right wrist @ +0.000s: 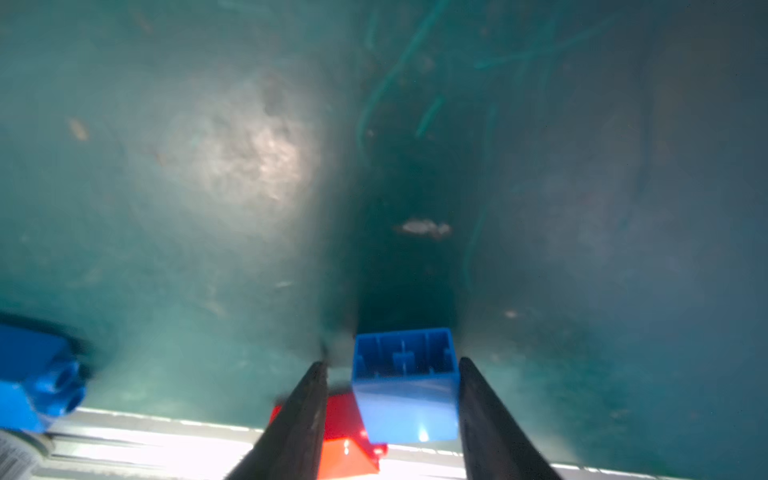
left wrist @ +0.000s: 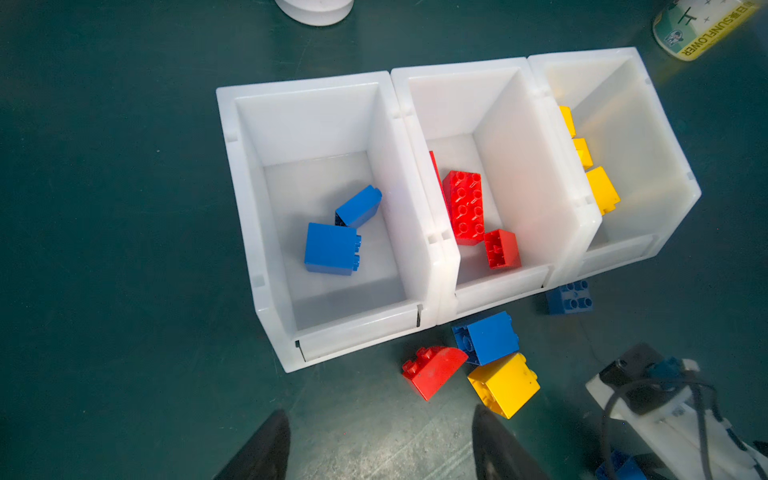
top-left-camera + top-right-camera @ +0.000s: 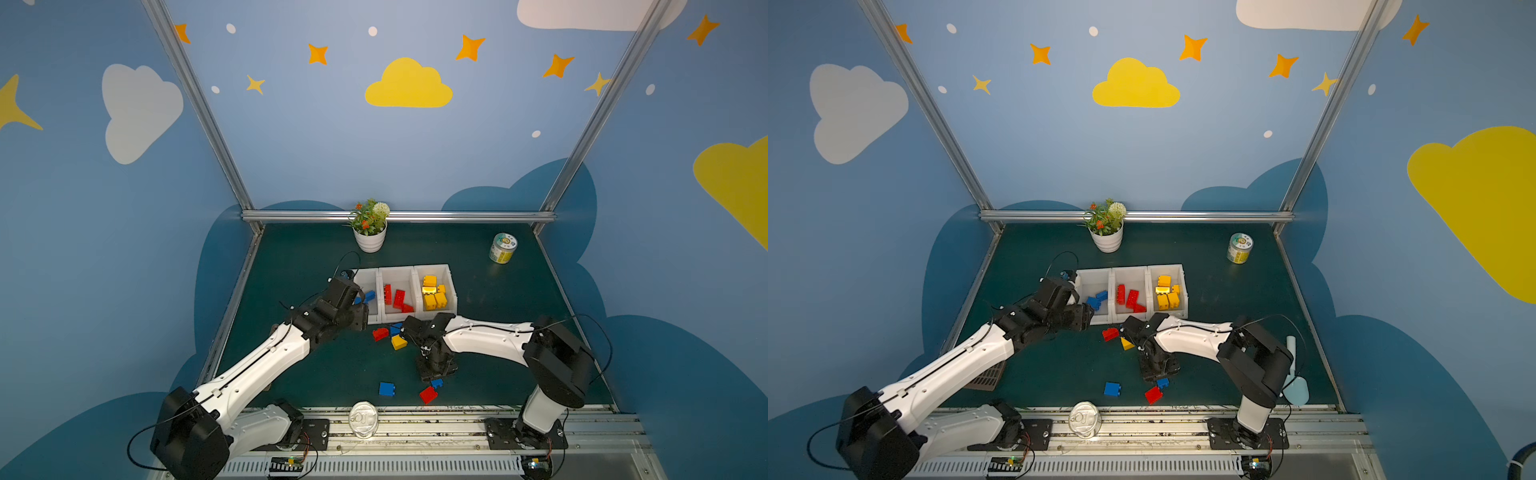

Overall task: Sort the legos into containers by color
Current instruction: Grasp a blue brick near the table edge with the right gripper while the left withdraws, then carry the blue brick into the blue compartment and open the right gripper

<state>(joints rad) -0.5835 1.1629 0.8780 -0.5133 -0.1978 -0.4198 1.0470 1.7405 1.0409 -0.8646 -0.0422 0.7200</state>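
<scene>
Robot lab booth, cloud-painted walls

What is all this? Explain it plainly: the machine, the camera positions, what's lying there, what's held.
Two robot arms sort bricks by colour. Two pictures look down from above; two come from cameras on the wrists. On the green table stand three white bins holding blue, red and yellow bricks, loose bricks before them, a flower pot and a can. The left tool is open and empty. The right tool has a blue brick between its fingers; whether it grips yet is unclear.
</scene>
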